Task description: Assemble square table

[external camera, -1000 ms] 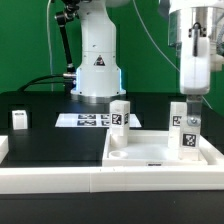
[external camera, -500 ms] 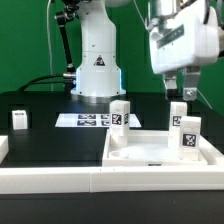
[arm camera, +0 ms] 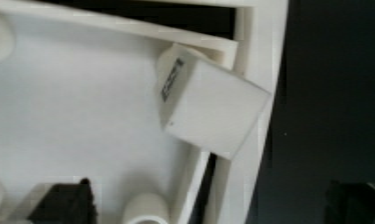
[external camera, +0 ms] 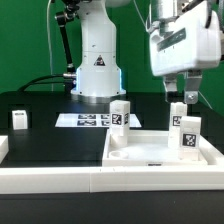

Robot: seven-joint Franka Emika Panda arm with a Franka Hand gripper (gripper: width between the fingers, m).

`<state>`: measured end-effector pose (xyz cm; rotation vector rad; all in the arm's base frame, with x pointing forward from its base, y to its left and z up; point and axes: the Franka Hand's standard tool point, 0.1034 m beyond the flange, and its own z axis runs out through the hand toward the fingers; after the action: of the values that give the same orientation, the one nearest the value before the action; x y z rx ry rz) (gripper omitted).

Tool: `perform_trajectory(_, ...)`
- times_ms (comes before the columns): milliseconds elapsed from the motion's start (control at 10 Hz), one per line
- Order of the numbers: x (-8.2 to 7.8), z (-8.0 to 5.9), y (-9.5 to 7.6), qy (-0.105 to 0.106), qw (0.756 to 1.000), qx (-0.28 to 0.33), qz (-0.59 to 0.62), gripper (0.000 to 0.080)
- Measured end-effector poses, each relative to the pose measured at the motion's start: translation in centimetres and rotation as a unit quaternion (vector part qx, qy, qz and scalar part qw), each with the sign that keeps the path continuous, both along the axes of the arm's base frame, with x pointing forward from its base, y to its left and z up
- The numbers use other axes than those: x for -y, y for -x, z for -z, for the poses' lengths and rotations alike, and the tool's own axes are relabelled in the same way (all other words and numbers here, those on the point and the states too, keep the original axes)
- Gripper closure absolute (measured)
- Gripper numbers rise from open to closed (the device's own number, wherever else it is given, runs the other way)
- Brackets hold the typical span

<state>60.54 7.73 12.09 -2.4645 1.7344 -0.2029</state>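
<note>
Black table (external camera: 50, 140) carries the large white square rimmed plastic top (external camera: 150, 150), with three small white tagged leg posts (external camera: 120, 115) upright on it. A fourth leg post (external camera: 19, 119) lies well apart, apparently unfitted, and the gripper (external camera: 178, 98) hovers released above.

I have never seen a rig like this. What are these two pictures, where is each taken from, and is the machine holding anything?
The white machine at the back is a robot arm behind a black table. Its two-finger gripper hangs at the exterior view's right, jaws open, holding nothing. One picture is from a camera off the arm; the other is from a camera on its wrist, looking into the large white plastic square tray-like table top. A white tagged leg post stands in it; a second leg post stands behind it. The thin flat white marker board is rig equipment, not furniture.
</note>
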Motion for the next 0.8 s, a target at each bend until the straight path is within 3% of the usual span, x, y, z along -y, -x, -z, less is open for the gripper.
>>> perform_trajectory(200, 1.4, -0.1, 0.1, 0.010, 0.998, 0.000, -0.058, 0.0151)
perform_trajectory(500, 1.5, 0.0, 0.1, 0.011, 0.998, -0.001, -0.061, 0.0151)
perform_trajectory(700, 4.3, -0.6, 0.6, 0.035, 0.972, -0.005, -0.233, 0.0151)
perform_trajectory(800, 5.7, -0.4, 0.9, 0.031, 0.963, -0.018, -0.268, 0.0151)
